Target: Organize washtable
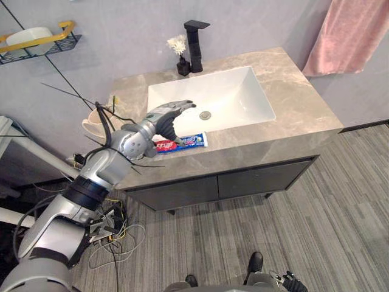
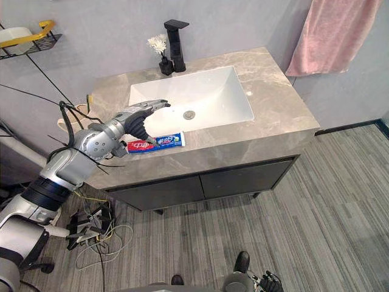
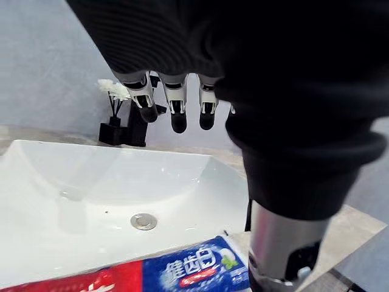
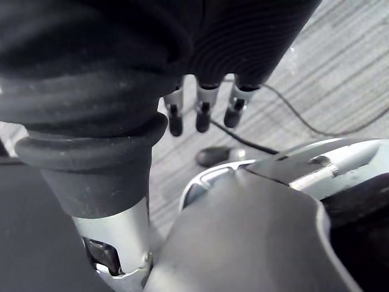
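The toothpaste [image 1: 185, 142] lies flat on the worktop [image 1: 304, 115], along the near edge of the sink [image 1: 237, 91], left of the drain. The left hand [image 1: 163, 118] hovers over its left end. Its fingers [image 3: 177, 112] are released and straight, reaching over the sink, and the thumb points down beside the tube. The right hand [image 4: 203, 109] hangs with loose fingers above the floor.
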Controlling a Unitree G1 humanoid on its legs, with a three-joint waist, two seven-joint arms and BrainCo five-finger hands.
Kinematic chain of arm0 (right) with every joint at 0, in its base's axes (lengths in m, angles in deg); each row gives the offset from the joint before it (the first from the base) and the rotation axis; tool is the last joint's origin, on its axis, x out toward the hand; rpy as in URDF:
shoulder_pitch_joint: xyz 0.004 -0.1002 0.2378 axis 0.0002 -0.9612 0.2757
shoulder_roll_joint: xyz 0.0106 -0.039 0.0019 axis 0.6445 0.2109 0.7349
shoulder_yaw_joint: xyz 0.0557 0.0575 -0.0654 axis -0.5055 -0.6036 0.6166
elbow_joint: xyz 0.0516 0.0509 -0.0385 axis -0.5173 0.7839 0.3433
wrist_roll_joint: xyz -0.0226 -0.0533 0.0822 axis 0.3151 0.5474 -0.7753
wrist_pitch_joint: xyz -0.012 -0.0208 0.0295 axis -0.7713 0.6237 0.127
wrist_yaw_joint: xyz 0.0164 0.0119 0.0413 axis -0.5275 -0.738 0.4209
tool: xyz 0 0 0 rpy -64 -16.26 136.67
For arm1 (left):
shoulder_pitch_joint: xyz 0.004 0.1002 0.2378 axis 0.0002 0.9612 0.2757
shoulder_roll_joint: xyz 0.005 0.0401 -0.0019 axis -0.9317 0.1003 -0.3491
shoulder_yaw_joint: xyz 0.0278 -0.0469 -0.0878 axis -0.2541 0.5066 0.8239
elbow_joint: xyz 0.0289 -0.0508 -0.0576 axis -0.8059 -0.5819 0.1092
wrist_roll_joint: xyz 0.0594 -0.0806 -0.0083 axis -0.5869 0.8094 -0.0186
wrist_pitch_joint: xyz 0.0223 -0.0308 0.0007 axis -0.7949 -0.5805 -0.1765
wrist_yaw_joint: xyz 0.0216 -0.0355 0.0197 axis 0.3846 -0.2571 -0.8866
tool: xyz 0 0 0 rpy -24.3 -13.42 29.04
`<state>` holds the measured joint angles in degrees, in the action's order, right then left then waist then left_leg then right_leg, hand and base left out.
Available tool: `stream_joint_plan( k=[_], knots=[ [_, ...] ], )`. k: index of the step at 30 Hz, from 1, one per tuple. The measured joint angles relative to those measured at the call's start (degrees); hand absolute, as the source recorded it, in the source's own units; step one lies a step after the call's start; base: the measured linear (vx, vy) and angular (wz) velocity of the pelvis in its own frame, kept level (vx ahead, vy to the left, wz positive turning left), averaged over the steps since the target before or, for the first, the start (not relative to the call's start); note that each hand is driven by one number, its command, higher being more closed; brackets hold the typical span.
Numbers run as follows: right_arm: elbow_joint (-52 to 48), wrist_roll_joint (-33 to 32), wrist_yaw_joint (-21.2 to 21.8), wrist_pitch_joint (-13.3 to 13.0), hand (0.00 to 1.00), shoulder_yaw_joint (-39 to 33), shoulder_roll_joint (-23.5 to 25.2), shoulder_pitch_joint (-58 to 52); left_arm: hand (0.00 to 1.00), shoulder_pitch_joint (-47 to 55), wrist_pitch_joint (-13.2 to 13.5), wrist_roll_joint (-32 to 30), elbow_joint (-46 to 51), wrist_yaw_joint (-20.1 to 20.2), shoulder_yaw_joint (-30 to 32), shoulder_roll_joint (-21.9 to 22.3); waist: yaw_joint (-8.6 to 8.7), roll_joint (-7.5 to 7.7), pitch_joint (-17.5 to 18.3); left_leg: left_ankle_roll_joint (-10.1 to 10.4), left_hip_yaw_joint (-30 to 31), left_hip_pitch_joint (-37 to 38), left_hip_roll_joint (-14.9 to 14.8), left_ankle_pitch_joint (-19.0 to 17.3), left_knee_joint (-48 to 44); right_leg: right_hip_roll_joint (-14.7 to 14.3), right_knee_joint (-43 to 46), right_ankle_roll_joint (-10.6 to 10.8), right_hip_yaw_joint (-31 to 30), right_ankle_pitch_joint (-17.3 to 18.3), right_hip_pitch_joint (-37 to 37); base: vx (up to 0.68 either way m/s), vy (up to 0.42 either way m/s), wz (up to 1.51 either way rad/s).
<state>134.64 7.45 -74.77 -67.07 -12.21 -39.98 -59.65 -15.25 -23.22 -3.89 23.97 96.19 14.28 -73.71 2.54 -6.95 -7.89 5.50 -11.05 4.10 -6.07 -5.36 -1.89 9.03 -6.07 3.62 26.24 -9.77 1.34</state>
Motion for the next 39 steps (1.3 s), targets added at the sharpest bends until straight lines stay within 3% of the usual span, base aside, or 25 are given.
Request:
stream_joint_plan(
  k=[9, 29, 39],
  knots=[
    [0.0, 0.0, 0.0, 0.0, 0.00, 0.1, -0.1, -0.3, 0.00, 4.0, 0.0, 2.6, -0.6, 1.3, 0.1, -4.2, -0.24, -0.02, 0.0, -0.1, 0.0, 0.5, 0.1, -0.2, 0.1, 0.1, 0.0, 0.1, 0.2, 0.1, -0.5, 0.01, 0.005, 0.00],
    [0.0, 0.0, 0.8, -0.1, 0.00, 1.9, -0.6, -0.4, 0.00, 6.8, 0.0, 4.1, -0.5, 2.2, 2.5, -5.9, -0.21, -0.03, 0.0, -0.2, -0.1, 0.8, 0.1, -0.3, 1.1, 0.0, 0.0, 0.5, 0.1, 0.4, -0.3, 0.02, 0.009, 0.00],
    [-0.1, 0.0, 0.9, -0.1, 0.00, 1.7, -0.5, -0.4, 0.00, 4.5, 0.0, 4.5, -0.5, 0.4, 2.5, -5.6, -0.22, 0.18, -0.2, -0.4, 0.0, 0.2, 0.1, -0.5, 0.7, 0.1, 0.0, 0.5, 0.0, 0.5, -0.4, 0.00, 0.000, 0.00]
  ],
)
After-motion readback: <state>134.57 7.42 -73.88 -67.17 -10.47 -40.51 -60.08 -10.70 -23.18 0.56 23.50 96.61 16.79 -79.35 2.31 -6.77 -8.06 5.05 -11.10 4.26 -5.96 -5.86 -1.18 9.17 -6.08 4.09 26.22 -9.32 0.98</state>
